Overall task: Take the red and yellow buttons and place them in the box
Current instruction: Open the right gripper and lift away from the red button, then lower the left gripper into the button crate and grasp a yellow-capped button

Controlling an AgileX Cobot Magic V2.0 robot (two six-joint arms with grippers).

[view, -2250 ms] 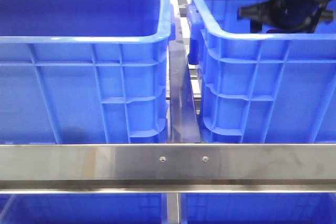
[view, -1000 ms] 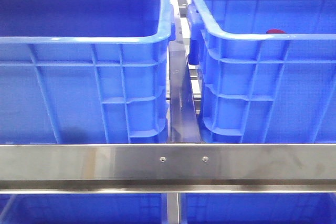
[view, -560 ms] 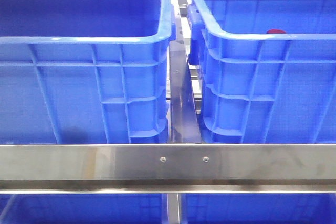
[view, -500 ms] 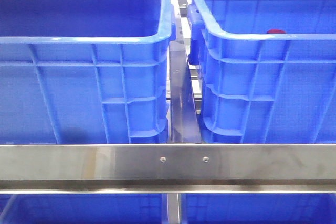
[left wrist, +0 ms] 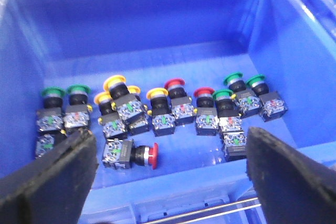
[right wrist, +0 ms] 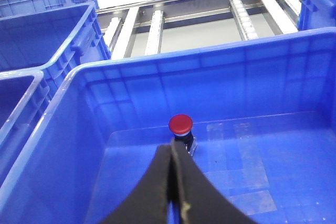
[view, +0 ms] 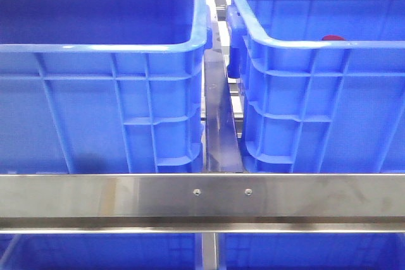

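Note:
The box point(view: 304, 44) is the lighter blue crate on the right. One red button point(view: 333, 38) stands inside it, only its top showing above the rim. The right wrist view shows that red button point(right wrist: 180, 124) upright on the box floor, under the far wall point(right wrist: 210, 61). My right gripper point(right wrist: 171, 149) is shut and empty, its tips well above the box. My left gripper point(left wrist: 170, 134) is open and empty above the darker crate point(left wrist: 157, 9), which holds several red buttons point(left wrist: 175, 84) and yellow buttons point(left wrist: 116, 82). One red button point(left wrist: 149, 156) lies on its side there.
Several green buttons point(left wrist: 233, 78) stand among the others in the darker crate point(view: 101, 45). A steel rail point(view: 202, 197) crosses in front of both crates. A metal divider point(view: 218, 124) runs between them. More blue crates point(right wrist: 47, 9) and roller tracks point(right wrist: 157, 24) lie beyond.
Earlier my right arm was over the box in the front view; it has left that view and the red button shows inside. Nothing has moved in the last second.

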